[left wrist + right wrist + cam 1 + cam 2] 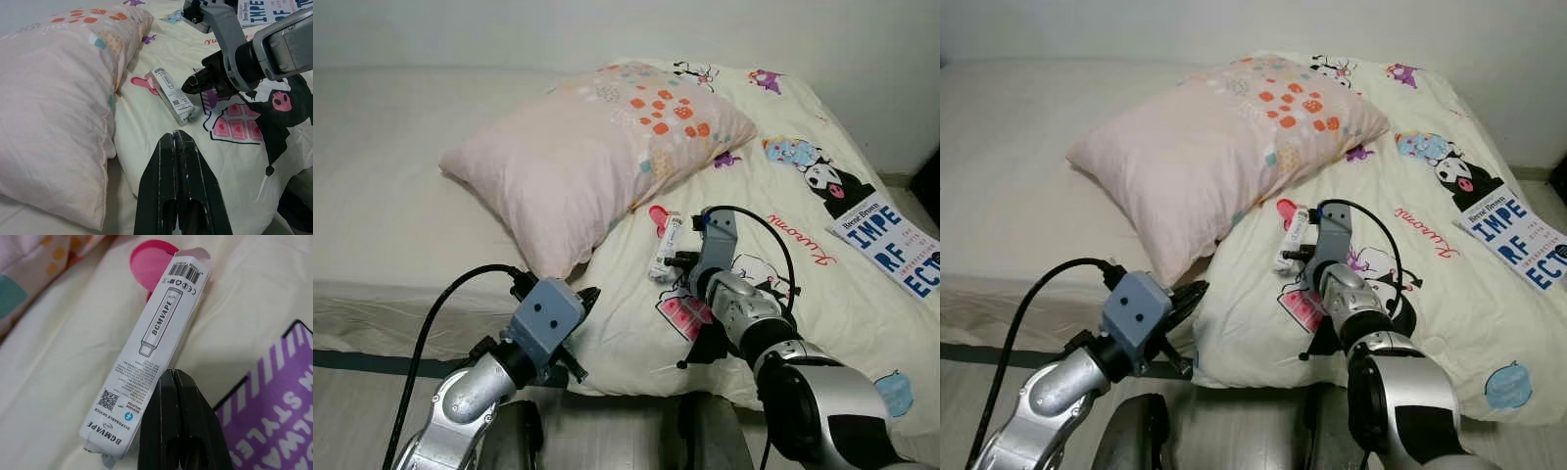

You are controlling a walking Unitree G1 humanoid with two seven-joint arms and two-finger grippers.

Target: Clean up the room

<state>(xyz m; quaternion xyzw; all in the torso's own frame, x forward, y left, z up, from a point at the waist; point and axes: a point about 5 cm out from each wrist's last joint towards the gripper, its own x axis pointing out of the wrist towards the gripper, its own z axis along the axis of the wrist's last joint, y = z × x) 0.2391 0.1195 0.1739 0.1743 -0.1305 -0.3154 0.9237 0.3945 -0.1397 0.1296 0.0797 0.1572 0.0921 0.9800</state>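
Right gripper (177,382): fingers pressed together, empty, tips just beside white vape box (149,350) lying flat on cartoon-print quilt (803,284), near pink pillow (592,147). Box lettering legible from right wrist only. Left gripper (178,147): closed, empty, low at bed edge. Book (891,240) seen from head.

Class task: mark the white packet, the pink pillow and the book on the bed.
white packet (151,352), right wrist view, middle of its printed face.
pink pillow (578,162), left eye view, centre of its top.
book (893,242), left eye view, middle of its cover.
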